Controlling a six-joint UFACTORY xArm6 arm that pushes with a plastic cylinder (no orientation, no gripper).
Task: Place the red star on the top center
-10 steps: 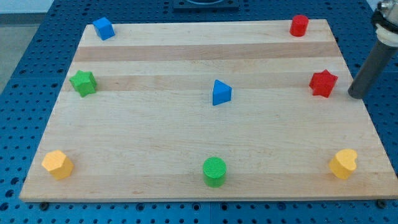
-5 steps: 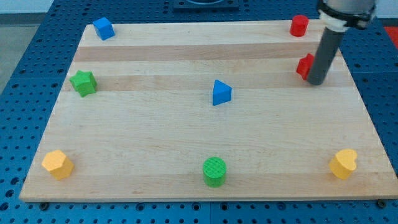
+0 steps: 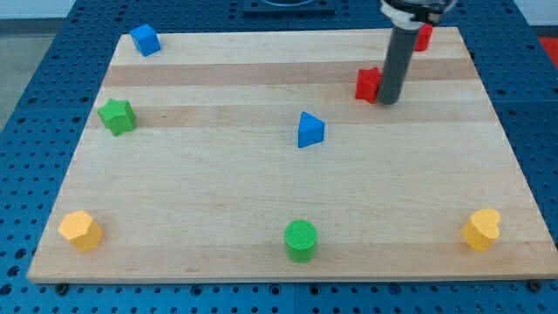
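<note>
The red star [image 3: 367,85] lies on the wooden board [image 3: 218,201] in the upper right part, partly hidden behind my rod. My tip [image 3: 389,101] touches the star's right side, just below and right of it. The star sits right of the board's top centre.
A red cylinder [image 3: 425,36] stands at the top right corner, partly behind the rod. A blue triangle [image 3: 309,130] is at the centre, a blue cube [image 3: 145,40] at top left, a green star [image 3: 116,116] at left, a green cylinder [image 3: 302,240] at bottom centre, a yellow hexagon [image 3: 80,230] at bottom left, a yellow heart [image 3: 481,229] at bottom right.
My tip moved from the board's right edge leftward and up, pushing the red star from the right side toward the top centre. The other blocks have not moved.
</note>
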